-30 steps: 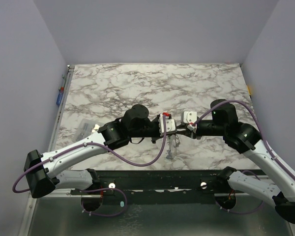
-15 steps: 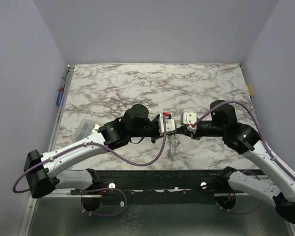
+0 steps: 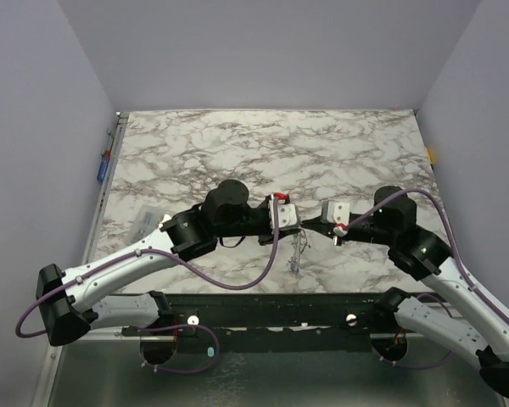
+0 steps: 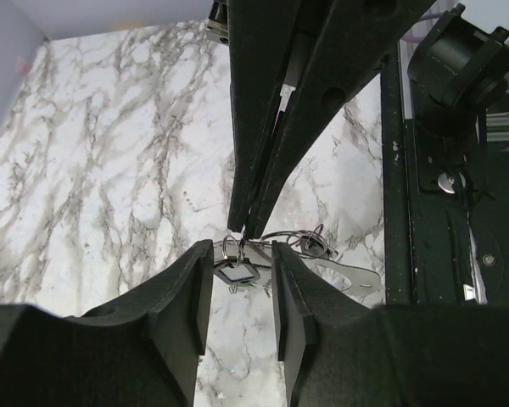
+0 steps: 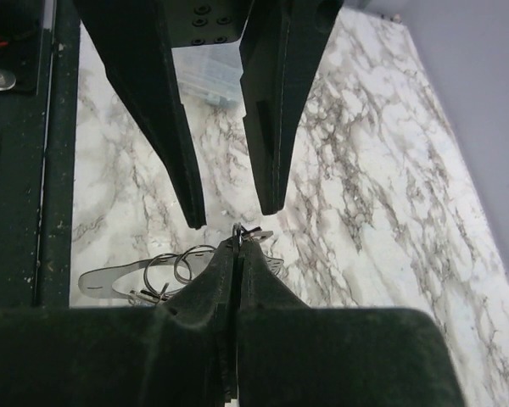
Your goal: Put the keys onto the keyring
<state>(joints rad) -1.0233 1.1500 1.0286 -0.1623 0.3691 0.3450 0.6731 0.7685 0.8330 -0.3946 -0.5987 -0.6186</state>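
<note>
Now that the right gripper has turned slightly in place, the two wrists sit close together, with their fingers meeting tip to tip over the near part of the table (image 3: 237, 144). Right gripper (image 5: 237, 244): fingers pressed flat together, pinching a small wire loop at the very tip, by my reading the keyring (image 5: 240, 231). Left gripper (image 4: 242, 252): fingers parted, flanking that pinch point, gripping nothing I can see. Keys (image 3: 299, 253) hang in a bunch just below the pinch (how many are already threaded is too small to tell). Judgement: the bunch now seems to hang from the right fingers alone, leaving the left free to re-grip a key or the ring.
</note>
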